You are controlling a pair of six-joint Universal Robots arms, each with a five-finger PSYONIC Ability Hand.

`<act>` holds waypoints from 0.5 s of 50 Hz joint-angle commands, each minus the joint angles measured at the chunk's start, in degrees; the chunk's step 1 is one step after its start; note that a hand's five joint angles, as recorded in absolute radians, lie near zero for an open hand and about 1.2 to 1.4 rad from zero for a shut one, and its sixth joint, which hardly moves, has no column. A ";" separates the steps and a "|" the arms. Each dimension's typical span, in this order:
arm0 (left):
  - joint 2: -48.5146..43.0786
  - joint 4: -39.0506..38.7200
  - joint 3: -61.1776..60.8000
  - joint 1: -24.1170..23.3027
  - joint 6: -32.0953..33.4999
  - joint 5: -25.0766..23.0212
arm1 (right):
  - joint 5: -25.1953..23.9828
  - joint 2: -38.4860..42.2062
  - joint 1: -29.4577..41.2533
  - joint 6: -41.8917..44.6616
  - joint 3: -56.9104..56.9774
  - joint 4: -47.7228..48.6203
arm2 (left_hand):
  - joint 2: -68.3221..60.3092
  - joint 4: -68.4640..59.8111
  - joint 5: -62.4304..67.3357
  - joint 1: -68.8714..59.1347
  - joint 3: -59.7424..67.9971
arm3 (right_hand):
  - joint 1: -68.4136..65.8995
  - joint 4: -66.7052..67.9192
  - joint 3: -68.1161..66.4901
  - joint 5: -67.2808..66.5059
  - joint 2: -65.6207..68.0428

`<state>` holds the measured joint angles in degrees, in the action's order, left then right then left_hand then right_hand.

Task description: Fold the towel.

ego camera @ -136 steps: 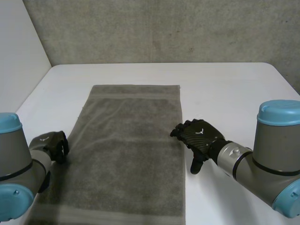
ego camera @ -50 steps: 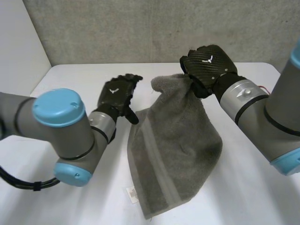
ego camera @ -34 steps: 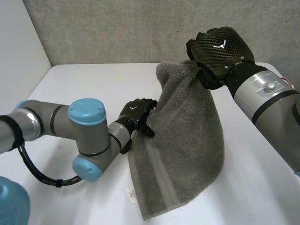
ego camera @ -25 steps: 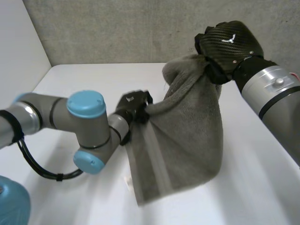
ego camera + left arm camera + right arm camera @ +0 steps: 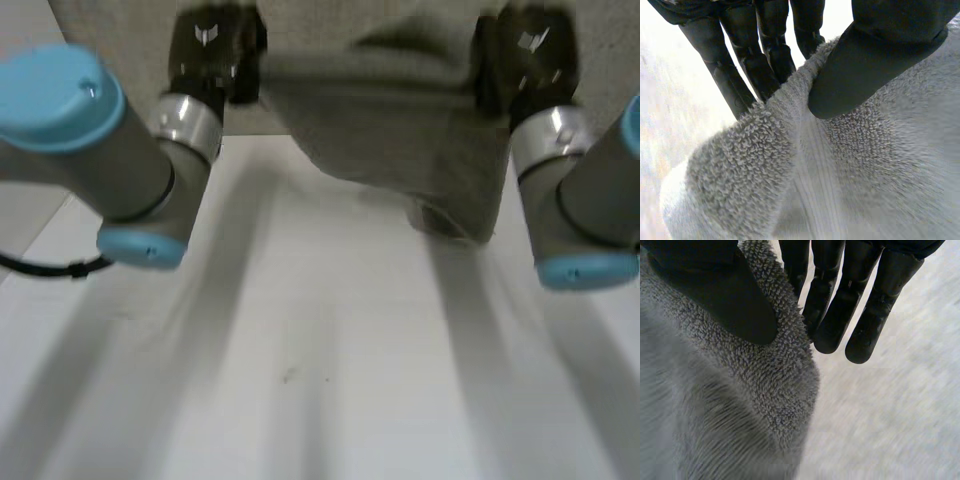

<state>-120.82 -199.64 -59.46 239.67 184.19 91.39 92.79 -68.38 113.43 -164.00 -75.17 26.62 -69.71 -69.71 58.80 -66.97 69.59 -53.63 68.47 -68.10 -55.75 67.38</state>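
Thumb and straight fingers (image 5: 762, 60) of the left hand (image 5: 212, 50), at the upper left of the head view, pinched one end of the towel (image 5: 400, 130) along its top edge. At the upper right, the right hand (image 5: 525, 55) nipped the other end the same way, thumb pressed against straight fingers (image 5: 837, 305). Between them the cloth hung across the upper middle of the frame, above the white table (image 5: 300, 400). Its lowest fold sagged right of centre, and whether it touched the surface could not be told. It looked like thick terry: soft, limp and light, likely to droop wherever unsupported. The looped pile should resist slipping. Corners on the hemmed edge seemed the best hold, kept apart so the edge stayed taut.
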 commanded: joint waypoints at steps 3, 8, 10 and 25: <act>3.49 -0.05 -28.83 0.62 0.90 -0.51 | -4.46 3.52 3.20 10.55 -12.98 -27.94 | -10.29 -10.29 11.20 -13.03 10.41 | -26.37 11.53 -11.90 -14.25 12.62; 4.46 1.18 -38.80 0.62 5.92 -0.69 | -4.81 2.90 3.29 11.78 -16.41 -36.20 | 0.11 0.12 0.80 -2.63 0.00 | -12.47 -2.37 2.00 -0.35 -1.28; 6.82 2.76 -43.70 0.01 10.03 -0.78 | -4.89 2.20 3.29 11.78 -17.72 -37.00 | 17.53 17.53 -16.62 14.79 -17.41 | 8.99 -23.82 23.45 21.10 -22.74; 20.97 7.69 -46.89 0.44 13.39 -0.95 | -8.31 -6.58 2.58 11.86 -19.50 -36.73 | 42.00 42.00 -41.09 39.26 -41.88 | 43.63 -58.47 58.10 55.75 -57.38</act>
<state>-104.68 -192.49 -107.72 239.47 197.71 90.60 86.88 -71.53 116.18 -152.18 -95.48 -10.70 -29.06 -29.10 19.03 -29.25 29.12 -19.70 21.42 -21.84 -11.45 22.57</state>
